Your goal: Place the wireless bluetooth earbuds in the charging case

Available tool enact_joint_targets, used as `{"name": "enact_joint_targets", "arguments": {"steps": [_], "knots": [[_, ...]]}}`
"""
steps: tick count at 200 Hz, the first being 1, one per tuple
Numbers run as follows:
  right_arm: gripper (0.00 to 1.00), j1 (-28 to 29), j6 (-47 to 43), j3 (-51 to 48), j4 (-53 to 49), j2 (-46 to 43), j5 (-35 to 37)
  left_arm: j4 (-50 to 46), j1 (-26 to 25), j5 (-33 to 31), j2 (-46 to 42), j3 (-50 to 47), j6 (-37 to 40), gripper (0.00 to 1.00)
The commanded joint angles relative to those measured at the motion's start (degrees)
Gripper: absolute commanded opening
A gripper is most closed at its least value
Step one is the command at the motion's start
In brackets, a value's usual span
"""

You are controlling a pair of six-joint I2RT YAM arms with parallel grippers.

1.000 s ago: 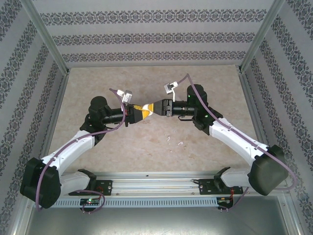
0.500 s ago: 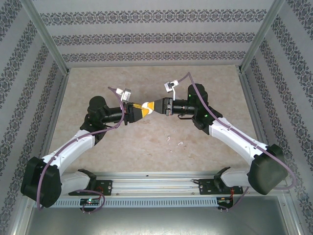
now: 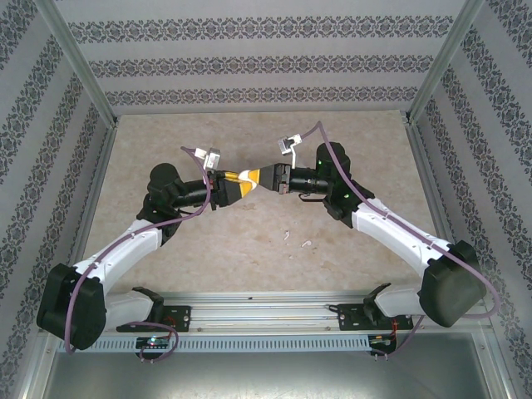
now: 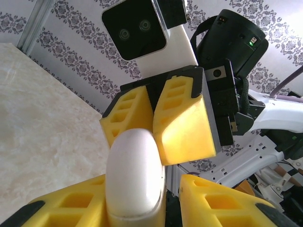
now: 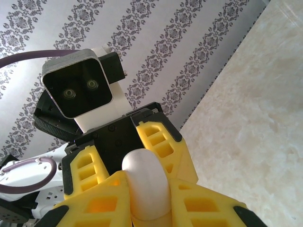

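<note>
So far nothing is inserted: the case (image 4: 135, 175) is clenched midair by the right gripper (image 3: 252, 177), flanked by the left gripper's (image 3: 239, 183) parted fingers, and two earbuds (image 3: 287, 235) are seen lying on the table (image 3: 166, 150).

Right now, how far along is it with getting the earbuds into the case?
Done: nothing looks inserted. In hand: the white case is in the air between both grippers, the right gripper closed on it, the left gripper with a gap on one side. To do: two small earbuds lie on the table; the case looks closed, so opening and filling it remains.
</note>
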Motion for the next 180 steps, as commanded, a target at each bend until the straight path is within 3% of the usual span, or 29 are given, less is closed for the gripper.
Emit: {"name": "enact_joint_targets", "arguments": {"steps": [1,41,84,124,140,180], "knots": [[0.17,0.69,0.32,1.24,2.64,-0.13,2.72,4.32,0.68,0.96,-0.06,-0.32,-0.57,0.33],[0.19,0.78,0.43,0.31,3.40,-0.66,3.90,4.28,1.05,1.72,0.30,-0.37,-1.43,0.12],[0.55,0.60,-0.25,-0.07,2.43,-1.45,5.08,3.94,1.91,1.69,1.07,-0.06,-1.74,0.06],[0.62,-1.67,-0.82,-1.42,-0.91,-3.61,8.38,2.65,3.63,0.17,2.09,-0.21,-1.46,0.06],[0.63,-3.11,-1.75,-1.76,-6.15,-4.62,11.92,-2.21,4.71,-1.56,2.56,0.18,0.52,0.06],[0.63,-7.78,-5.94,1.26,-30.73,-3.40,24.71,-21.10,8.86,-7.58,6.05,3.26,9.41,0.07]]}}
